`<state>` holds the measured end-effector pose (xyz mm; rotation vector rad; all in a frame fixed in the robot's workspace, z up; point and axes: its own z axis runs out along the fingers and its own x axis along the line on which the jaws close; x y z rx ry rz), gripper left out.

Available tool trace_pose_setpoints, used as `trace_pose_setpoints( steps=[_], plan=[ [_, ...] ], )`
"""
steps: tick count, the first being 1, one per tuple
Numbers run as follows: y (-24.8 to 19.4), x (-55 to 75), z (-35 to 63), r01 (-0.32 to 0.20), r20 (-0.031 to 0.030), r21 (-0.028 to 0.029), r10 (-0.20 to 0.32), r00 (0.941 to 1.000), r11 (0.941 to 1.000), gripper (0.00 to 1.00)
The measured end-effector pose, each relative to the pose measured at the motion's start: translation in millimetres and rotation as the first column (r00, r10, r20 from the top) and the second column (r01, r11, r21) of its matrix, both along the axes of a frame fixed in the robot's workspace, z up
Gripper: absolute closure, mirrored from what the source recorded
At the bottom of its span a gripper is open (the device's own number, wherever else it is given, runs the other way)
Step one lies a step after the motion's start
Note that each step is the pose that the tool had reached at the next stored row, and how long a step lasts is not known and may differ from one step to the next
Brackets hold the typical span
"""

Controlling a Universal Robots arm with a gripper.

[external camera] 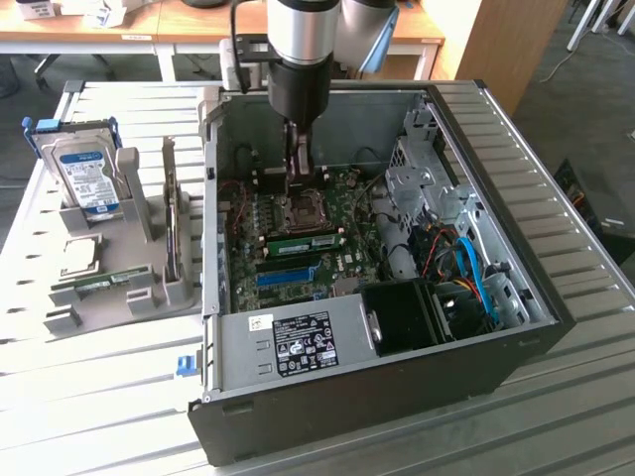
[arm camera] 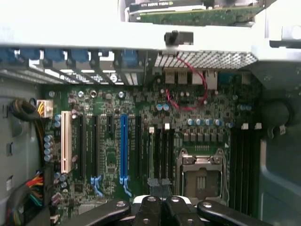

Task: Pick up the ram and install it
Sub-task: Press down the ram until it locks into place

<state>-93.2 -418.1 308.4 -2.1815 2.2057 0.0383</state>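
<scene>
- The tabletop (external camera: 556,416) carries an open computer case (external camera: 397,387). A grey parts holder (external camera: 139,288) stands beside it, towards the exterior view's left.
- The arm (external camera: 303,40) comes down almost vertically from above into the rear half of the case. Its wrist points straight at the motherboard (external camera: 342,260).
- The wrist view looks flat onto the motherboard (arm camera: 141,108), with the blue slot (arm camera: 123,146) and the processor socket (arm camera: 200,174) just ahead of the fingers.
- We find the ram (external camera: 99,284) lying in the grey parts holder, outside the case and well apart from the arm. A twin green stick (external camera: 303,241) is already seated on the motherboard, between the processor socket (external camera: 298,208) and the blue slot (external camera: 288,276).
- The pincer (external camera: 298,183) hangs just above the processor socket. Its fingers (arm camera: 149,207) are pressed together, and we see no green stick between them.
- We judge that the pick-up step is not yet done, since the ram is untouched in its holder.
- In our judgement, the pick-up calls for the pincer to part, clear the case wall (external camera: 210,198), and line up along the ram's thin edge so that it grips the narrow sides.
</scene>
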Motion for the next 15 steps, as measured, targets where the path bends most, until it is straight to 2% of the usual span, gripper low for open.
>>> trace_pose_setpoints(
  steps=[15],
  plan=[
    [0.0,39.8,0.0,0.000,0.0000,0.0000,0.000,1.0000,1.0000,0.89]
  ],
)
